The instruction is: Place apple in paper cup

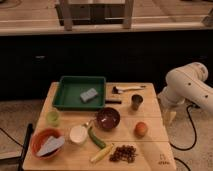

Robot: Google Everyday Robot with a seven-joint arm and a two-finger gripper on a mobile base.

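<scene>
Where wooden table (150, 149) ends, gripper (170, 116) apparently hangs near smooth apple (141, 129).

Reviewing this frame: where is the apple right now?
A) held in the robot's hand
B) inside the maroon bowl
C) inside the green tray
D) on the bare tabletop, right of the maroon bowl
D: the apple sits on the table to the right of the maroon bowl, while the hand hangs by the table's right edge, apart from the apple.
</scene>
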